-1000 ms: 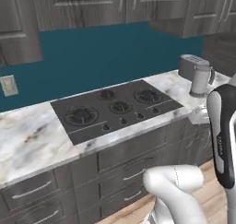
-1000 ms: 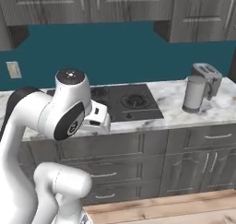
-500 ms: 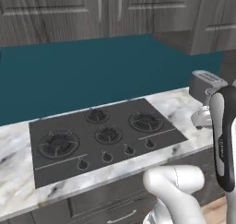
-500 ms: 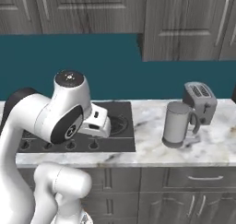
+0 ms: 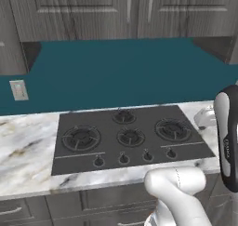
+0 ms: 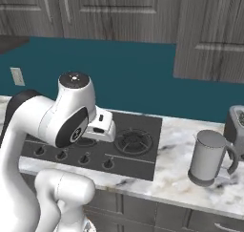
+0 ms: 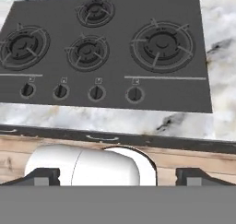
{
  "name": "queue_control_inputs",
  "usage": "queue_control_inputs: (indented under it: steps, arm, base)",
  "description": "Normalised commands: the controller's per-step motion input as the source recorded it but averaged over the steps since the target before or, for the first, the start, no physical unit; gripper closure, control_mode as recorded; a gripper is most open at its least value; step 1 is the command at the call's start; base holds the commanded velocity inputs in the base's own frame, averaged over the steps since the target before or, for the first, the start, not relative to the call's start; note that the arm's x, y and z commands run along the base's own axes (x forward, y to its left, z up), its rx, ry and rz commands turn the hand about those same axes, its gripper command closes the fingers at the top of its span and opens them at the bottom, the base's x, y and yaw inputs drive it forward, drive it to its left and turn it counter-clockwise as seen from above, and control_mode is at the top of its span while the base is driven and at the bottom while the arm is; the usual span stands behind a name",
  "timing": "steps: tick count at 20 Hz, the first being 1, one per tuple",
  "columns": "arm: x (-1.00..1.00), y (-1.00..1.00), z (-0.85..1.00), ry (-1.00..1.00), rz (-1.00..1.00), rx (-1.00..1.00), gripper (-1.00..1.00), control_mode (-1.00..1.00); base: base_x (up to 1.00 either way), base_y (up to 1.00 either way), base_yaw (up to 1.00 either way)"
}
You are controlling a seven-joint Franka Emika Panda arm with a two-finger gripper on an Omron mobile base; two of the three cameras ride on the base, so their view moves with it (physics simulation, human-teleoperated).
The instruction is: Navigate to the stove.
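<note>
Left base view: stove [image 5: 132,137] set flush in the marble counter [image 5: 25,150], squarely ahead across the middle of the frame, with a knob row [image 5: 135,157] along its near edge. Bare marble to its left and a narrow strip along the front edge. Teal backsplash [image 5: 116,71] behind, with a wall outlet [image 5: 18,89] at left; grey upper cabinets [image 5: 116,11] above.

Right base view: stove [image 6: 128,140] partly behind the arm, its right edge meeting open marble. Grey kettle [image 6: 209,157] well apart from that edge, a toaster [image 6: 236,128] just behind it at the frame's border.

Hand view: stove [image 7: 106,48] beyond and above the gripper [image 7: 117,176], burners and four knobs plain. Marble strip and drawer fronts [image 7: 101,138] between the fingertips [image 7: 41,176] and the cooktop. Fingers spread wide apart, nothing between them.
</note>
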Motion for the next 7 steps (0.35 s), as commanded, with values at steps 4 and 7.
queue_control_inputs:
  steps: [4,7]
  arm:
    - [0.0,0.0,0.0,0.0,0.0,0.0,-1.0,1.0]
    - [0.0,0.0,0.0,0.0,0.0,0.0,-1.0,1.0]
  base:
    - [0.71,0.8,0.54]
    - [0.84,0.17,0.53]
